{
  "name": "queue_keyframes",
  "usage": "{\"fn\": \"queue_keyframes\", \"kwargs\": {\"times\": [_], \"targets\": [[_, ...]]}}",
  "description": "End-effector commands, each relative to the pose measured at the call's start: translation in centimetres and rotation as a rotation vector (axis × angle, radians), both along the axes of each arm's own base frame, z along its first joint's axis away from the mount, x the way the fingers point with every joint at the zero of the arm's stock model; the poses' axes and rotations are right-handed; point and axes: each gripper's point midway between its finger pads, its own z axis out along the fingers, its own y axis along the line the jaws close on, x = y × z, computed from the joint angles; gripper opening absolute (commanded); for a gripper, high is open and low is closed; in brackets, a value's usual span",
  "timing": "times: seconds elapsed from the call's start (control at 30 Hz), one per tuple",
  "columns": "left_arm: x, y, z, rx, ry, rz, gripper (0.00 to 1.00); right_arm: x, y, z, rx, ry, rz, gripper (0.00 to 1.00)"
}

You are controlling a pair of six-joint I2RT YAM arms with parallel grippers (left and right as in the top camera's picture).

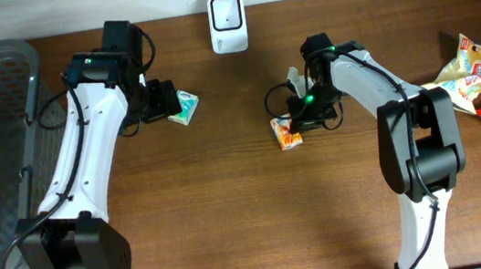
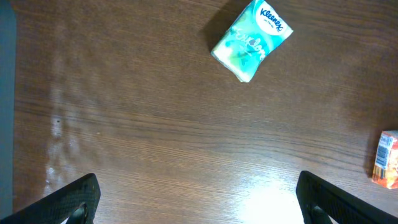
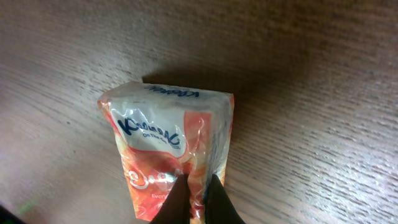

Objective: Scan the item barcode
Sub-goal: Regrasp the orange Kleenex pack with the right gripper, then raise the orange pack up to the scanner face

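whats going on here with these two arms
The right gripper is pinched shut on the wrapper of an orange tissue pack lying on the table. The left gripper hangs open and empty above the table near a green tissue pack. The white scanner stands at the far edge, with no item held up to it yet.

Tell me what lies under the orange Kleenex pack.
Only the wooden table shows around and beneath the orange Kleenex pack, whose wrapper the right gripper pinches at the near edge. The pack's underside, and any barcode there, is covered in every view.
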Motion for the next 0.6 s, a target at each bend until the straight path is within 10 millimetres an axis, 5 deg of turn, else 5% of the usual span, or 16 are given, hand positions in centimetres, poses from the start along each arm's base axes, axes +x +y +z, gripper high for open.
{"fn": "queue_keyframes", "kwargs": {"times": [0.0, 0.17, 0.37, 0.57], "targets": [[0.1, -0.2, 0.9, -0.011, -0.022, -0.014, 0.99, 1.3, 0.0, 0.7, -0.005, -0.029, -0.032, 0.04], [0.1, -0.2, 0.9, -0.011, -0.022, -0.014, 0.99, 5.2, 0.2, 6.5, -0.009, -0.205, -0.051, 0.04], [0.1, -0.2, 0.9, -0.011, -0.022, -0.014, 0.99, 10.3, -2.1, 12.6, -0.261, -0.473, -0.12, 0.04], [0.1, -0.2, 0.9, -0.011, -0.022, -0.014, 0.99, 17.7, 0.3, 18.1, -0.352, -0.898, -0.16, 0.04]]}}
